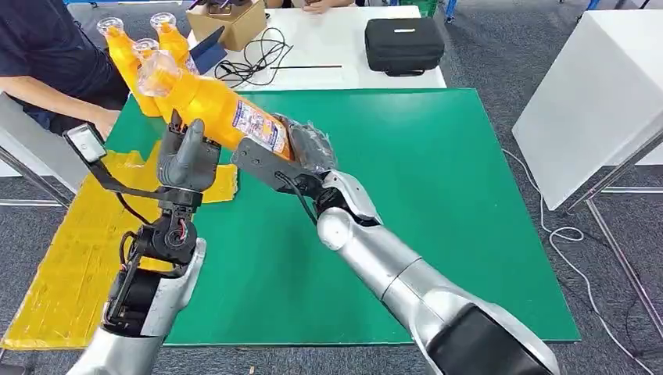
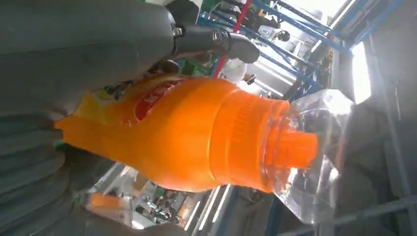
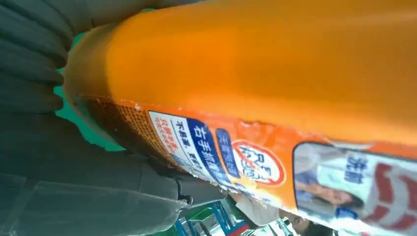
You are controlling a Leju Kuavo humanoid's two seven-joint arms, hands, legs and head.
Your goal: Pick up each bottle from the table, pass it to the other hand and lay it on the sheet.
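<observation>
An orange bottle with a clear cap hangs tilted above the green table, cap toward the far left. My right hand grips its labelled lower end, the fingers wrapped round the base. My left hand is raised under the bottle's middle, fingers pointing up. In the left wrist view the bottle lies between thumb and fingers, with a gap still showing along one finger. The yellow sheet lies on the table's left side. Three more orange bottles stand at the far left corner.
A person in dark clothes sits at the far left beside the standing bottles. Behind the green table, a white table holds a black case, a cardboard box and cables. Another white table stands to the right.
</observation>
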